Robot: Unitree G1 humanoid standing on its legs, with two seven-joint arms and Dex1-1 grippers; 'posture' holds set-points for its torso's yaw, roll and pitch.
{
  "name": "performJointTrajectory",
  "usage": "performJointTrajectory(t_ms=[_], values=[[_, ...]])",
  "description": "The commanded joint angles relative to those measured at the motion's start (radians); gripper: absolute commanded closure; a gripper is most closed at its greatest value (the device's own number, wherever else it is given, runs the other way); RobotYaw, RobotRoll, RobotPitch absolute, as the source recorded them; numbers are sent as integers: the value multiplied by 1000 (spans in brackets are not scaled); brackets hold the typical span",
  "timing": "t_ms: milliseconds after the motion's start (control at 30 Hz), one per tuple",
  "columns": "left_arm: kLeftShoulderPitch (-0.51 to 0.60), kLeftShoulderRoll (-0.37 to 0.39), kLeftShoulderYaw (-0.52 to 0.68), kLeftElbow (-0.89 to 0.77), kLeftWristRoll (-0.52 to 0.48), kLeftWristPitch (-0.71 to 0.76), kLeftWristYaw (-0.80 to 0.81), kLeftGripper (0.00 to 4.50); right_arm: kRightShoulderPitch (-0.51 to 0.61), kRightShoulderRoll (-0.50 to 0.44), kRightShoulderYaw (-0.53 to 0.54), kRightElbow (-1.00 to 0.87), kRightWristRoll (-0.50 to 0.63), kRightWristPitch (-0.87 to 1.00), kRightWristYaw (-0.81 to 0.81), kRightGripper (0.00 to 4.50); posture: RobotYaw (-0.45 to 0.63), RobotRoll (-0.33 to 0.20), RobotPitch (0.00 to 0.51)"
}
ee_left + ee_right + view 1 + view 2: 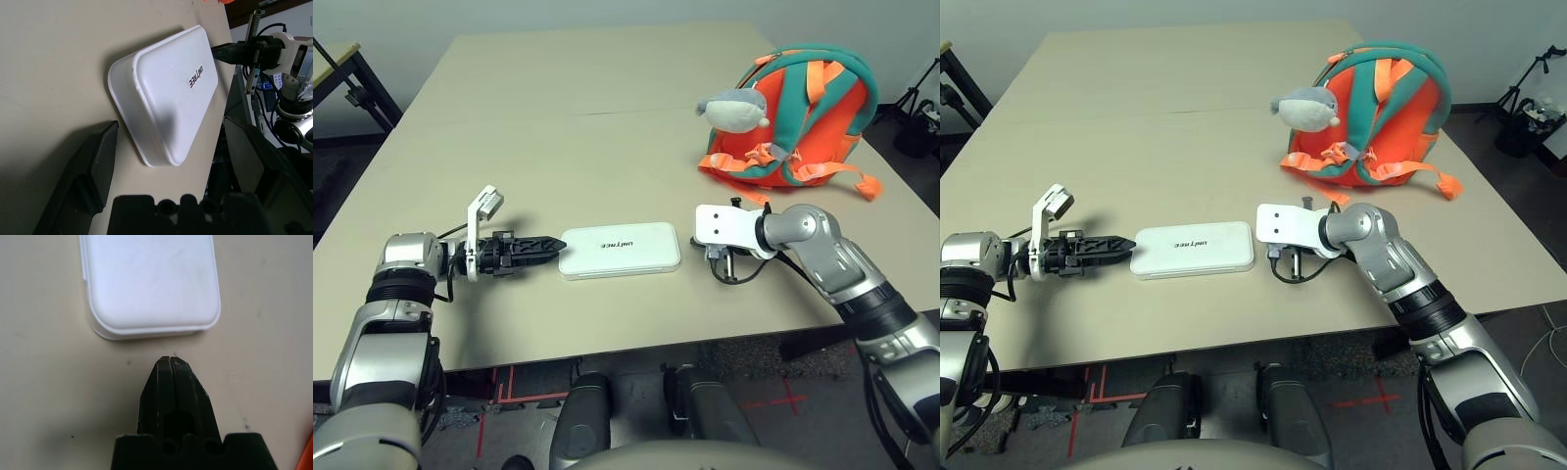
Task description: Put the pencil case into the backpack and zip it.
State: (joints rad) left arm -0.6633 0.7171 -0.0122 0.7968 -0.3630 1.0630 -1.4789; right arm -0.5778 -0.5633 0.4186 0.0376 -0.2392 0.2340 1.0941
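The white pencil case (620, 251) lies flat on the table near the front edge, lettering up. My left gripper (551, 246) is level with the table at the case's left end. In the left wrist view its fingers (100, 164) are open, side by side, with the case's near corner (161, 122) between them, unclamped. My right gripper (168, 360) is shut, its tip just short of the case's right end, with nothing in it. The orange backpack (803, 108), with teal straps and a grey plush toy (734, 108), stands at the back right, well behind the right arm.
The beige table (558, 127) stretches away behind the case. A black stand (352, 88) is off the table's far left corner. Dark equipment (915, 108) sits on the floor at the far right.
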Motion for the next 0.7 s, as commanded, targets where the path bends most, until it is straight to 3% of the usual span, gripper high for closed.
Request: performJointTrajectory(t_ms=[33, 300, 700], values=[[-4, 10, -24, 23, 20, -5, 27, 182, -44, 61, 67, -57, 1, 20, 31, 4500, 95, 0, 97], [-30, -14, -36, 48, 27, -19, 28, 182, -109, 204, 150, -52, -26, 39, 37, 4500, 84, 0, 87], [-25, -17, -39, 53, 35, -25, 14, 182, -100, 200, 146, -11, -52, 10, 37, 4500, 82, 0, 99]])
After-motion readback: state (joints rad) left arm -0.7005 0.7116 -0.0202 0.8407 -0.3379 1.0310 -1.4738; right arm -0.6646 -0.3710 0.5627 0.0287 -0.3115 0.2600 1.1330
